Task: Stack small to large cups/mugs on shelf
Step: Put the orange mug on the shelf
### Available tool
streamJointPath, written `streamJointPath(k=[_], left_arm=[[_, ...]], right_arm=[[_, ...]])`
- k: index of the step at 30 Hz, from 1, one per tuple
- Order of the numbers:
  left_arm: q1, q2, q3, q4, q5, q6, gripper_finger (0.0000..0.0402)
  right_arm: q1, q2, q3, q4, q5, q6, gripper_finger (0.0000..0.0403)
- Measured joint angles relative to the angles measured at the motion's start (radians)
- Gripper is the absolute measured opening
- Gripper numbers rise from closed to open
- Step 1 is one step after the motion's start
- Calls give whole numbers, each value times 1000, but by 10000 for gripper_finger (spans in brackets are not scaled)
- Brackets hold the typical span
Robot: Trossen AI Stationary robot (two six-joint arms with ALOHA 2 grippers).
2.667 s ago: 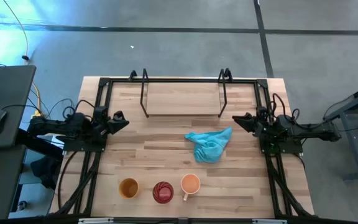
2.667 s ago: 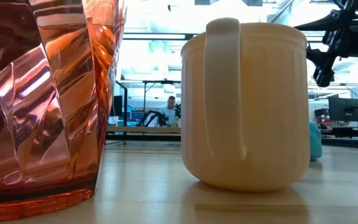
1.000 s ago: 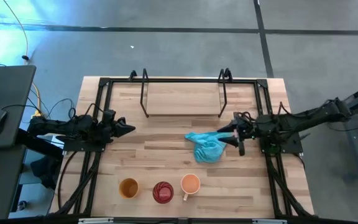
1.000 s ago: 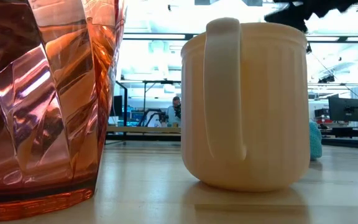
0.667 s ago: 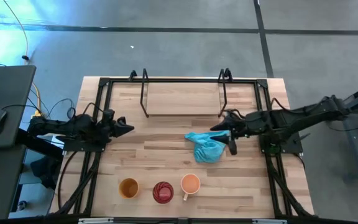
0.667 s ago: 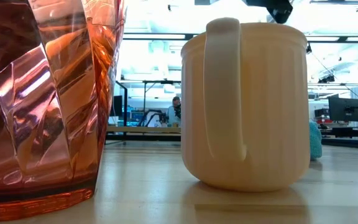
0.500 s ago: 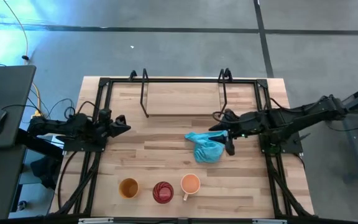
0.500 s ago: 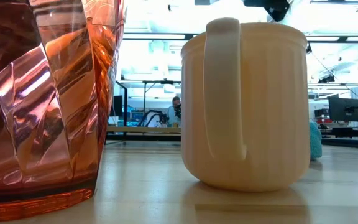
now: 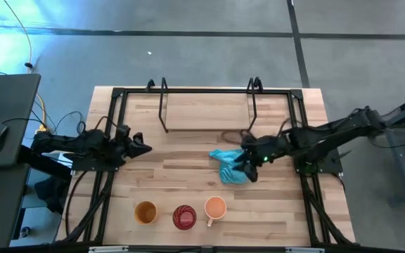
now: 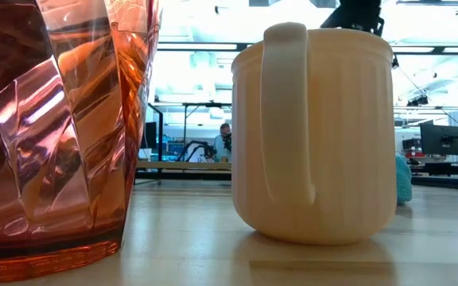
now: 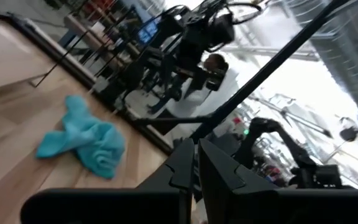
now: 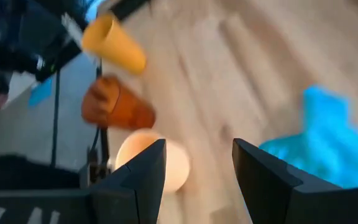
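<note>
Standing in a row near the table's front edge: yellow-orange cup [image 9: 145, 212], red ribbed cup [image 9: 184, 217] and light orange mug [image 9: 215, 209], all upright, mouths up, set just beside one another without stacking. Seen level from the tabletop, mug [image 10: 315, 135] pale, faintly fluted, thick loop handle turned toward the camera; ribbed cup [image 10: 54, 127] translucent, faceted, pink-red. No contents made out in any of the three from above.

Shelf [image 9: 207, 111] at the far side of the table: light-wood board inside a thin black rod frame, bare on top.

Turquoise cloth [image 9: 234, 165] crumpled between shelf and cups, well apart from both.

Right gripper [image 9: 247, 167] reached out over the cloth's right edge, fingers [image 12: 263, 180] partly open, nothing between them; past them, the three cups and a corner of the cloth in the wrist view. Touching the cloth or merely above it: not told.

Left gripper [image 9: 140, 147] parked near the table's left side, fingers [image 11: 219, 174] pressed together, holding nothing.
</note>
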State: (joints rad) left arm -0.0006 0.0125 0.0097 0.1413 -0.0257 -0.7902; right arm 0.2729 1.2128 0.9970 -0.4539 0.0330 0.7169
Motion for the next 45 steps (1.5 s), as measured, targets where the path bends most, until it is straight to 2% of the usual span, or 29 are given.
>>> streamJointPath(k=[8,14,22,25,31,36,45], left_arm=[[0,0,0,-33,0,0,12],[0,0,0,-52,-5,0,12],[0,1,0,-127,-8,1,12],[0,1,0,-125,3,36,12],[0,1,0,-126,19,42,12],[0,1,0,-116,105,-30,12],[0,3,0,-77,31,-53,12]], right_arm=[[105,185,0,99,-105,56,177],[125,241,0,172,-57,161,177],[146,320,0,207,-2,426,177],[156,356,-1,281,12,503,177],[154,418,-1,388,-30,537,177],[147,417,-1,364,-52,514,177],[146,416,-2,229,-70,498,177]])
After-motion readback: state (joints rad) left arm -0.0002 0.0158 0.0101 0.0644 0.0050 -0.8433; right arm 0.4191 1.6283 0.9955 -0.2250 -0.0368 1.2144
